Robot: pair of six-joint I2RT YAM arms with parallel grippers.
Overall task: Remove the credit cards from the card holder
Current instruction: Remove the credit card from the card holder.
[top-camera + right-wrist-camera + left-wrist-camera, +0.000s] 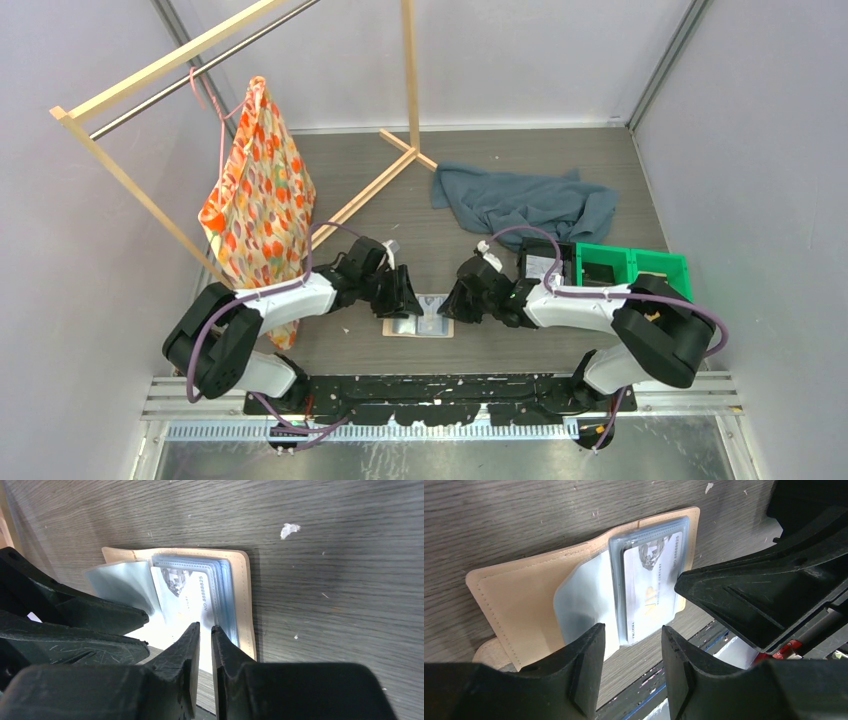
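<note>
The tan card holder (418, 325) lies open on the table between both arms; it also shows in the left wrist view (519, 600) and the right wrist view (245, 595). A glossy credit card (651, 590) with pale print sits in its clear blue-grey sleeves and shows in the right wrist view too (187, 592). My left gripper (633, 645) is open and empty, its fingers either side of the sleeve's near edge. My right gripper (205, 630) is almost shut with only a narrow slit, its tips over the card's near end. Other cards are hidden in the sleeves.
A black tray (545, 262) and a green bin (632, 268) stand behind the right forearm. A grey-blue cloth (525, 200) lies behind. A wooden rack (410, 80) with an orange patterned bag (258, 200) stands at the back left. The table's front rail (440, 395) is close to the holder.
</note>
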